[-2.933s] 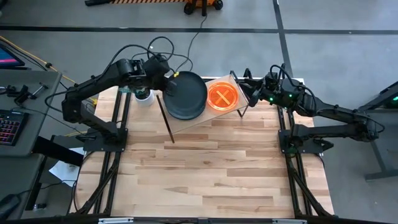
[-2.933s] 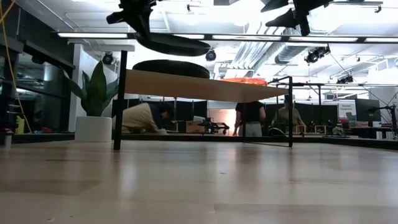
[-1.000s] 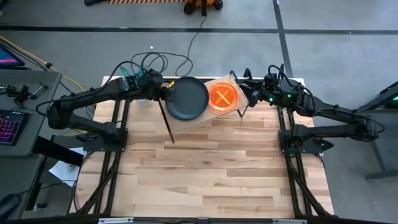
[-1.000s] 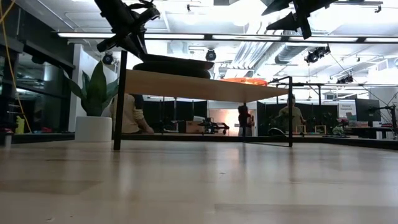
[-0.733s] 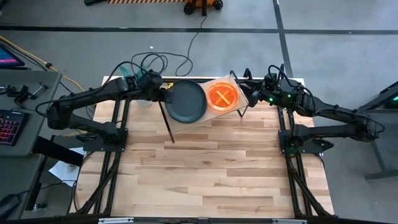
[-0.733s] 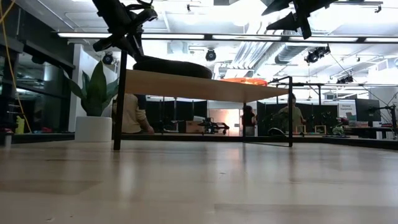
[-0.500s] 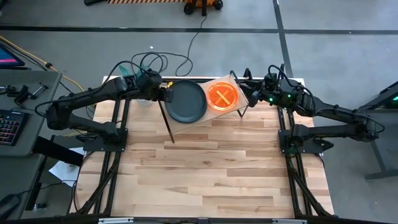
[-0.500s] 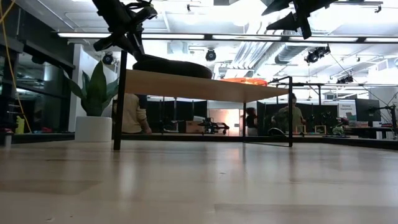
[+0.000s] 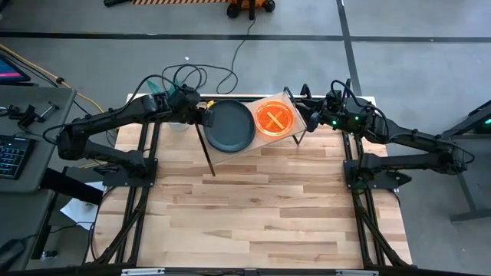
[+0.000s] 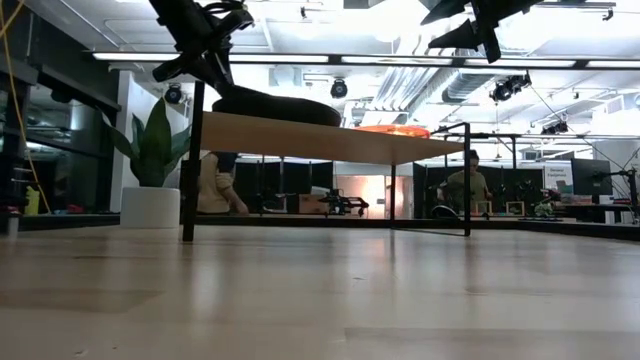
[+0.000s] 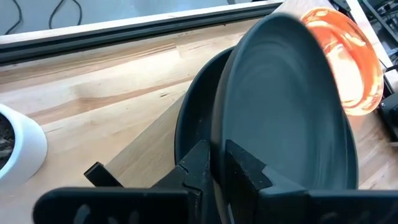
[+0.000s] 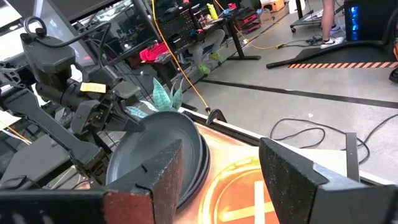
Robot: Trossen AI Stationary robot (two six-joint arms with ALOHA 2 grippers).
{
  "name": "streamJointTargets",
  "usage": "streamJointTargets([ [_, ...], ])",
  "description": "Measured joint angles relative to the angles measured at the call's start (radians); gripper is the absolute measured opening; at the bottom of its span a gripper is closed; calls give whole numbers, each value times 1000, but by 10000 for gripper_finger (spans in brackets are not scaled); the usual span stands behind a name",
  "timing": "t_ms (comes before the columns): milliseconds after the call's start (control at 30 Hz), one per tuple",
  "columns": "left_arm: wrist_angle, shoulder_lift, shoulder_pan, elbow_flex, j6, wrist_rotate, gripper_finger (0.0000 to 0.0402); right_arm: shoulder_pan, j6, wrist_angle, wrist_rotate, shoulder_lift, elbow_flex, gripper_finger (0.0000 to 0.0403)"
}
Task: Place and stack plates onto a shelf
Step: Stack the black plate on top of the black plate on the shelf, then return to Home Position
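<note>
Two dark grey plates lie stacked on the left half of the small wood shelf (image 9: 247, 146); the upper plate (image 11: 286, 106) sits over the lower plate (image 11: 189, 130). An orange plate (image 9: 275, 120) lies flat on the shelf's right half. My left gripper (image 9: 204, 116) is at the stack's left edge, shut on the upper plate. My right gripper (image 9: 310, 115) hovers open just right of the shelf, above the orange plate's level, touching nothing. In the low view the stack (image 10: 280, 105) shows on the shelf board (image 10: 330, 140). My left gripper pinches the upper dark plate's rim (image 11: 217, 146) at its left edge between the two fingers (image 11: 199, 167), one on top and one beneath. The fingers come from the table's left, slanting down. The plate's right part rests on the lower plate, and the held edge looks slightly raised.
A white pot with a plant (image 9: 176, 123) stands on the table just left of the shelf, under my left arm. The near half of the plank tabletop (image 9: 261, 215) is bare wood. People move in the room beyond the table (image 10: 215, 185).
The upper dark plate has sunk a little and settled onto the lower plate, with my left gripper still shut on its rim. My right gripper has kept still.
</note>
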Motion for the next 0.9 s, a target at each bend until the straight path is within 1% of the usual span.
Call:
streamJointTargets([
  [100,11,0,0,0,1,-2,46,0,0,0,0,0,0,193],
  [533,18,0,13,0,15,-2,122,0,14,0,0,0,0,193],
  [700,19,0,36,0,29,8,138,0,25,0,0,0,0,193],
  [900,19,0,74,0,34,58,145,0,24,0,0,0,0,193],
])
